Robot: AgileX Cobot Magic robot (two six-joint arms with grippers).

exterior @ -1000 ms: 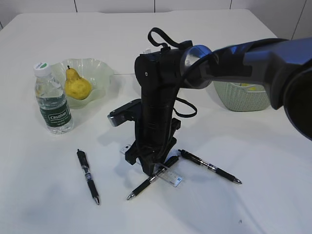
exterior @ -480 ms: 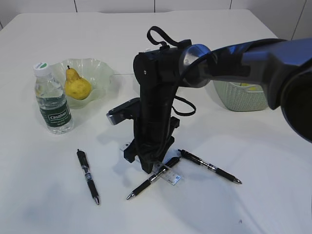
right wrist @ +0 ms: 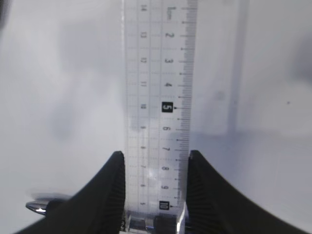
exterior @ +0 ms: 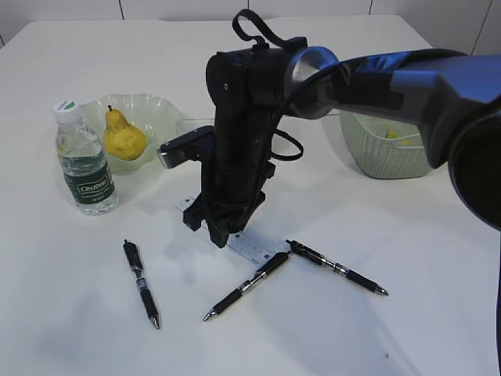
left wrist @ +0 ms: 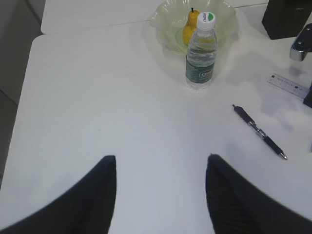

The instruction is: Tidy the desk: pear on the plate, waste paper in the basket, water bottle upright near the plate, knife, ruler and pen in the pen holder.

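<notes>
My right gripper is shut on the clear plastic ruler, its pads pressed on the two long edges. The ruler slants down from the jaws toward the table. Three black pens lie on the table: left, middle and right. The yellow pear sits on the pale green plate. Beside the plate the water bottle stands upright. My left gripper hangs open over bare table. The knife is hidden or out of view.
A pale green woven basket with something yellowish inside stands at the right, behind my right arm. In the left wrist view the bottle, a pen and the ruler lie ahead and to the right.
My right gripper closed on the ruler, then rose and moved left and back with it. The ruler came off the middle pen; the pens stayed put. The left gripper has not changed.
</notes>
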